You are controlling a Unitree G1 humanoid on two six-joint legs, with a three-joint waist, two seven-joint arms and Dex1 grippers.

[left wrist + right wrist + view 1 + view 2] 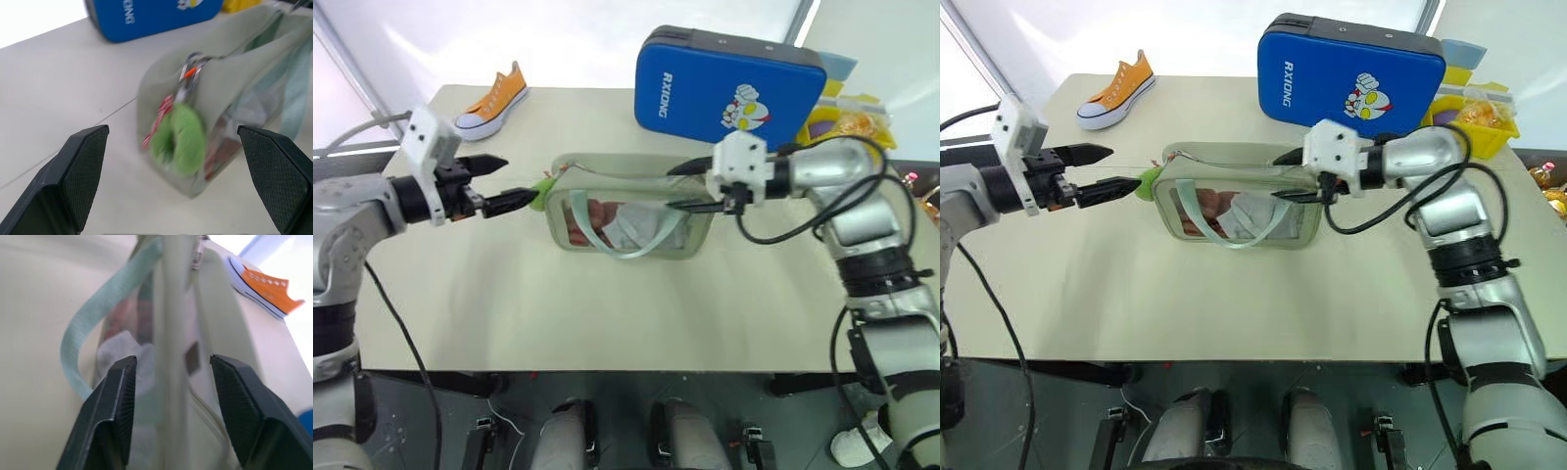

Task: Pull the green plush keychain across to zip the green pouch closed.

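Pale and wide, the desk carries everything. In the left eye view the green pouch stands near the middle of it, its clear window and mint strap facing the camera. The green plush keychain hangs at the pouch's left end. The left gripper sits just left of the pouch, fingers spread apart and grasping nothing; the lower fingertip is close to the keychain, and whether it touches cannot be told. The right gripper is at the pouch's right end, near its top edge. Behind the pouch stands a blue case, with a yellow bin beside it. An orange sneaker lies well behind and left of the pouch, near the desk's far corner.

The right eye view shows the same layout.

In the left wrist view the keychain, a fuzzy green ring with a red-and-white tag, dangles from the zipper pull against the pouch's end. It hangs between the two released fingers, clear of both.

In the right wrist view the fingers stand on either side of the pouch's top edge with gaps showing, not clamped on it. The sneaker lies beyond the pouch's far end.
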